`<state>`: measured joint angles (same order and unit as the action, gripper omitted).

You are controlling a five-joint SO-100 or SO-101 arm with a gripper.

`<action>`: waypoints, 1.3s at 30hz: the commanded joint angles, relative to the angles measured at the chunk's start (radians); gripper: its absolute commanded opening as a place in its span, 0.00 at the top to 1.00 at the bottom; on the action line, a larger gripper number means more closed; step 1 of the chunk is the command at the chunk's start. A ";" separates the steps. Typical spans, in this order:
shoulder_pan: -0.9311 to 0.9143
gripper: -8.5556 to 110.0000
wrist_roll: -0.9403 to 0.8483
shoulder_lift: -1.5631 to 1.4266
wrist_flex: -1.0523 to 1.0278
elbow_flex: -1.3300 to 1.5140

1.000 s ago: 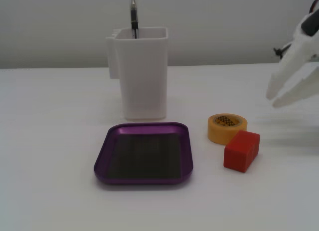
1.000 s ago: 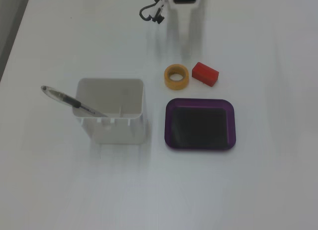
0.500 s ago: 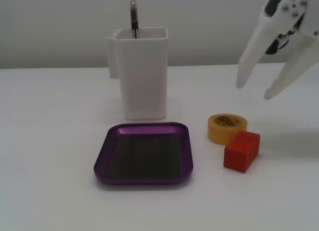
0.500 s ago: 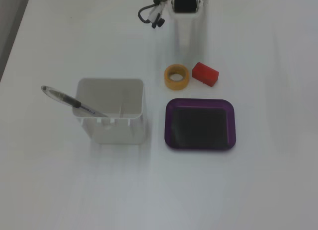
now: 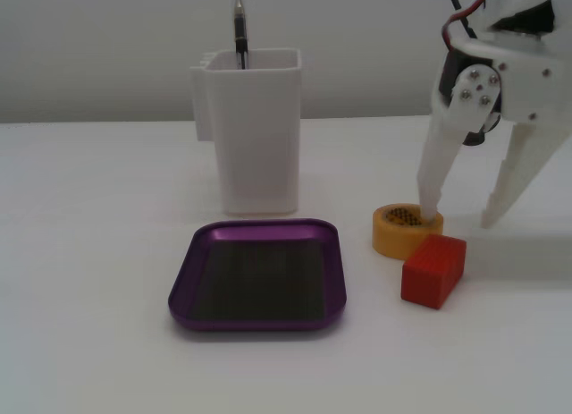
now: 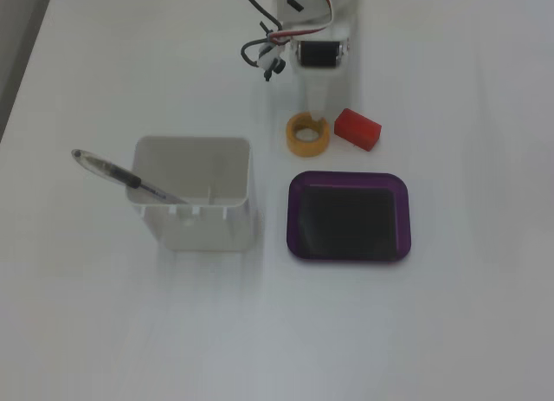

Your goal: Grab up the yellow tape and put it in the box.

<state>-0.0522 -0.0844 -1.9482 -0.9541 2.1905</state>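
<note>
The small yellow tape roll (image 5: 407, 230), a short fat ring with a dark hole in the middle, lies flat on the white tabletop (image 5: 98, 253). Lying flat like this, its hole faces up, so a finger can go down into it. In a fixed view from the side, one white finger (image 5: 434, 177) of the jaws (image 5: 460, 219) reaches down to the roll's top, at the hole or the far rim; I cannot tell if it touches. The other finger hangs to the right of the roll, well clear of it. So the jaws are wide apart and hold nothing. I think they stand this way so that one finger goes inside the ring and the other goes outside, to pinch its wall.

The little red block (image 5: 433, 270) sits just in front of the jaws, right beside the roll, maybe touching it. That is close, so the outer finger could bump it.

The shallow purple metal tray (image 5: 258, 274) with a raised rim and dark floor sits to the left of the jaws, near the roll. It is empty. The trip there looks short.

The tall white plastic holder (image 5: 255, 128) with a pen (image 6: 112, 172) in it stands farther left, behind the tray.
</note>
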 commanded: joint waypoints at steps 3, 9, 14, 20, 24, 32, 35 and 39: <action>-0.006 0.81 -0.044 0.023 0.077 -0.029; -0.006 0.81 -0.054 0.086 0.097 -0.029; -0.006 0.81 -0.054 0.129 0.101 -0.029; -0.006 0.91 -0.055 0.147 0.097 -0.029; -0.003 0.93 -0.043 0.124 0.063 -0.044; 0.055 0.93 -0.051 -0.153 -0.037 -0.172; 0.140 0.93 -0.052 -0.256 -0.043 -0.212; 0.239 0.93 -0.044 -0.330 -0.031 -0.256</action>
<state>0.1396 -0.1335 -2.2059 -0.9925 2.0018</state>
